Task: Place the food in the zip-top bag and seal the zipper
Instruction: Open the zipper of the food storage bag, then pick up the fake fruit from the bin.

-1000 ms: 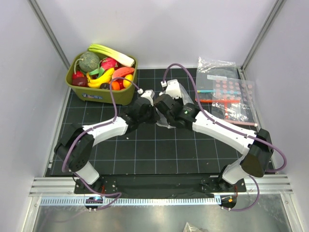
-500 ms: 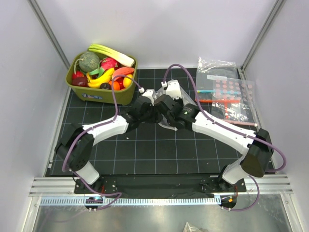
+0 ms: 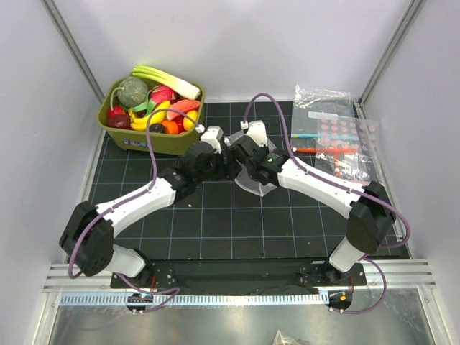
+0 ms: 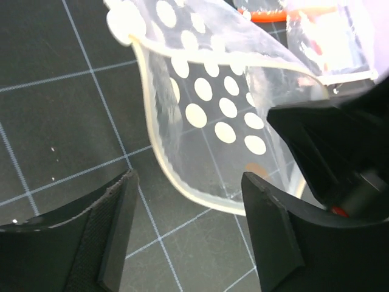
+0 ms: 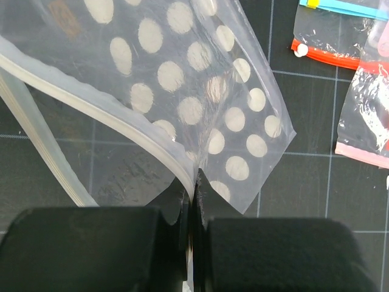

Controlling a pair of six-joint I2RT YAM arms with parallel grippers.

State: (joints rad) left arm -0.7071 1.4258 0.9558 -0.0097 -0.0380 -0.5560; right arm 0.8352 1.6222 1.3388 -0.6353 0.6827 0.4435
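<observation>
The zip-top bag point(image 3: 257, 181), clear with cream dots, lies mid-table between the two grippers. My right gripper point(image 5: 193, 185) is shut on its mouth edge, pinching the zipper point(image 5: 91, 104) strip; it also shows from above point(image 3: 243, 164). My left gripper point(image 4: 188, 204) is open, fingers point(image 4: 115, 225) just short of the bag's point(image 4: 213, 115) curved zipper point(image 4: 159, 146) edge, with nothing between them; seen from above, the left gripper point(image 3: 218, 159) is just left of the bag. The food point(image 3: 159, 108) sits piled in the green bin. No food shows inside the bag.
The green bin point(image 3: 151, 142) stands at the back left, close to the left arm. Clear bags with pink-red dots point(image 3: 338, 140) lie at the back right, their edges visible in the right wrist view point(image 5: 340, 36). Frame posts and white walls enclose the black grid mat.
My left gripper has gone from shut to open, letting go of the bag's edge, and the left arm has lifted it higher. The right gripper keeps its pinch on the bag.
</observation>
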